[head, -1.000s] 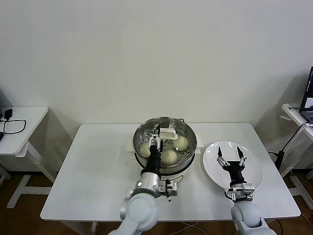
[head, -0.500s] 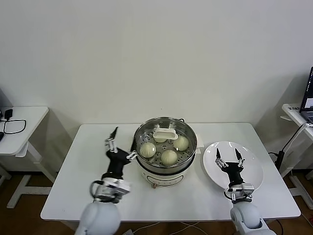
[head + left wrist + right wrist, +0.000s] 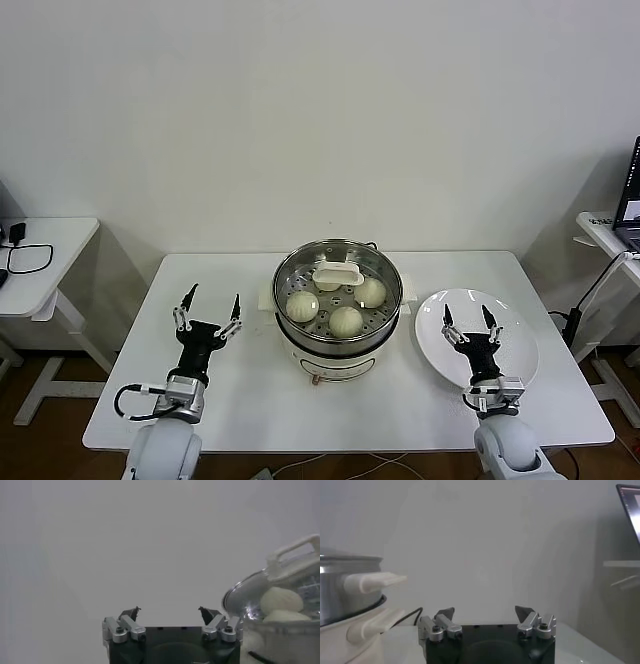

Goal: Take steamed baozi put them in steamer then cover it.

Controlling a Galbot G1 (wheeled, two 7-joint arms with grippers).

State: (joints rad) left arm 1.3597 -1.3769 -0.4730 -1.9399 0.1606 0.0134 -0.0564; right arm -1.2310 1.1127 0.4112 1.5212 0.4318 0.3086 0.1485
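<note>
The steel steamer [image 3: 290,270] stands on its white pot base in the middle of the table. A glass lid with a white handle [image 3: 338,273] covers it. Through the glass I see three baozi [image 3: 346,320] clearly; a fourth sits under the handle. My left gripper [image 3: 210,303] is open and empty, to the left of the steamer above the table. My right gripper [image 3: 468,317] is open and empty above the white plate [image 3: 520,345]. The left wrist view shows the lid's rim [image 3: 240,587] and two baozi [image 3: 281,599]. The right wrist view shows the steamer's wall [image 3: 345,587].
The white plate lies empty to the right of the steamer. A small side table [image 3: 40,262] with a black cable stands at the far left. Another table with a laptop [image 3: 630,200] is at the far right.
My left gripper has let go of the lid's handle and drawn back from over the steamer to the left side of the table, open. The right gripper has barely moved.
</note>
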